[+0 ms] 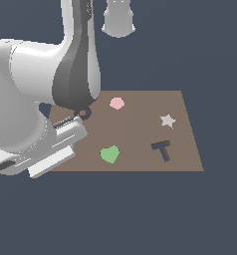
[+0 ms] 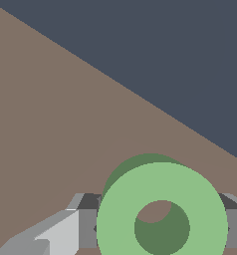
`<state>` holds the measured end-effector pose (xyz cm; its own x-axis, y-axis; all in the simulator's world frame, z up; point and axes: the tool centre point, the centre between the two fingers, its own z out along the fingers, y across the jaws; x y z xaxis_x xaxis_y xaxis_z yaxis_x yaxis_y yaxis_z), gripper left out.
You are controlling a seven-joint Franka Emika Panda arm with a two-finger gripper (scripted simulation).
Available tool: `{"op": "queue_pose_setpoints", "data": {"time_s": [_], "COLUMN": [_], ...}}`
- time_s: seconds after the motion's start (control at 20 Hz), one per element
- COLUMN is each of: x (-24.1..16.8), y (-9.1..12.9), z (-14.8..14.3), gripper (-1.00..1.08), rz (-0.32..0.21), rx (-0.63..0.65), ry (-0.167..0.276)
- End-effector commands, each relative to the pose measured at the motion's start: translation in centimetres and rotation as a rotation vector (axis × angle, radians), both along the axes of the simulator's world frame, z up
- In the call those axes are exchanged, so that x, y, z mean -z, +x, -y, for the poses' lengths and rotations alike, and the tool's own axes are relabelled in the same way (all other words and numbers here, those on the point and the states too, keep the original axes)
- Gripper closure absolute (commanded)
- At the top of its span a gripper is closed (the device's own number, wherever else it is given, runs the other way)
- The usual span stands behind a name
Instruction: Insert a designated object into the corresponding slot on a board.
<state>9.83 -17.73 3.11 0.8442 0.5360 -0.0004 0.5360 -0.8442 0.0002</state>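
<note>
In the wrist view the light-green ring (image 2: 121, 219) sits between my two grey fingers (image 2: 88, 224), just above the brown board (image 2: 51, 124). My gripper (image 2: 160, 228) is shut on the ring. In the exterior view my arm covers the board's (image 1: 140, 129) left part and hides the ring and the fingertips. The dark navy ring-shaped slot (image 1: 84, 114) shows partly at the arm's edge, near the board's far corner on the exterior view's left.
On the board lie a pink polygon (image 1: 117, 103), a pale star (image 1: 168, 120), a green heart (image 1: 109, 154) and a dark T-shaped recess (image 1: 162, 149). A white cylindrical body (image 1: 119, 20) stands beyond the board's far edge.
</note>
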Motion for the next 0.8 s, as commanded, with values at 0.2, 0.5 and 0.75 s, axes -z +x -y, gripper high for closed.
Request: {"op": "queue_pose_setpoints", "data": {"time_s": [0.2,0.5,0.75], "x": [-0.2,-0.2,-0.2], "y": [0.0,0.0,0.0], "z": [-0.1,-0.4,-1.1], "gripper": [1.08,1.08,1.08], "rz": [-0.001,0.000,0.000], "rx": [-0.004,-0.053,-0.139], "ry": [0.000,0.000,0.000]}}
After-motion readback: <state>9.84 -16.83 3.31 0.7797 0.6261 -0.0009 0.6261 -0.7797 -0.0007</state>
